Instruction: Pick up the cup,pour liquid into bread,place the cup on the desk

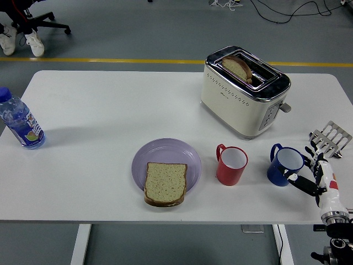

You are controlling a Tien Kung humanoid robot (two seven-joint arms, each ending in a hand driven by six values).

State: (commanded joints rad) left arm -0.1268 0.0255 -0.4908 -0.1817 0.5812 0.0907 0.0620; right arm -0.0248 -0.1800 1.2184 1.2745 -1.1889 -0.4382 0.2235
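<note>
Blue cup (286,166) near table's (99,110) right edge; my right hand (312,170), fingers spread, touches its side. I judge it rigid, slick; grip around the body

Red cup (231,165) and toaster (245,91) crowd the plate (165,158); its left lies open.

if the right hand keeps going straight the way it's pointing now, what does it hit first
Most likely the blue cup. The right hand reaches leftward from the table's right edge, fingers spread and already at that cup's right side. The red cup sits further along the same line. Whether the fingers already touch is unclear.
</note>
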